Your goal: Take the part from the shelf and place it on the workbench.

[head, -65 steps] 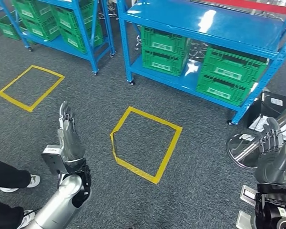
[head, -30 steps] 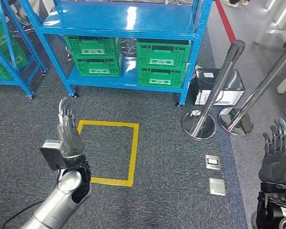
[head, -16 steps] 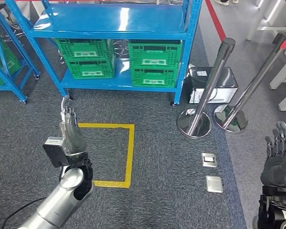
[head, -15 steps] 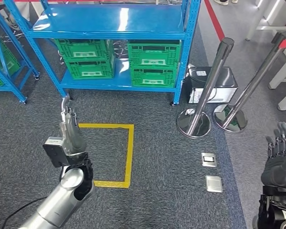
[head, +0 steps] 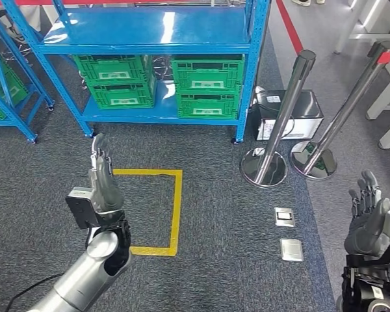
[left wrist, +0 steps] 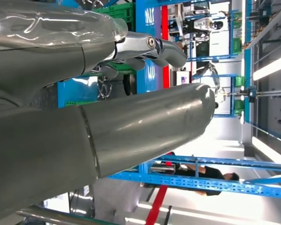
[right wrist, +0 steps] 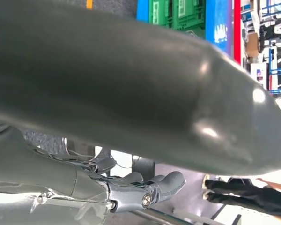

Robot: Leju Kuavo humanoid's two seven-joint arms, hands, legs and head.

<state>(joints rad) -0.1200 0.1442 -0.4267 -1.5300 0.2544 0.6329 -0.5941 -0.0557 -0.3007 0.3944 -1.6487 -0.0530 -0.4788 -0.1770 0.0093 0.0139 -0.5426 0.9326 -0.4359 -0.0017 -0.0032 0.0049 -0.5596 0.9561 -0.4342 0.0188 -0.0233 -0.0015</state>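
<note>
Head view: the dark grey carpeted floor (head: 222,253) spreads under me, and at its far edge stands the blue steel shelf rack (head: 153,29), its glossy upper deck bare where I can see it. On the rack's lower deck sit two stacks of green slatted plastic crates (head: 208,84), one toward the left post and one against the right post; between the stacks I make out something round and metallic, too dim to name. I cannot tell where the part I am meant to take is. A second blue rack (head: 6,84) with more green crates stands at the floor's left edge. Just right of the main rack's right post lies a black box with white labels (head: 291,114), and in front of it two polished steel barrier posts on round bases (head: 276,136) lean across my sight. A yellow tape square (head: 153,208) marks the carpet in front of the shelf. Two small silver floor plates (head: 288,234) lie near the right edge.

My left hand (head: 102,182) is raised over the tape square's left side, fingers straight, upright and close together, holding nothing. My right hand (head: 367,218) is up near the floor's right edge, fingers apart and slightly bent, empty.
</note>
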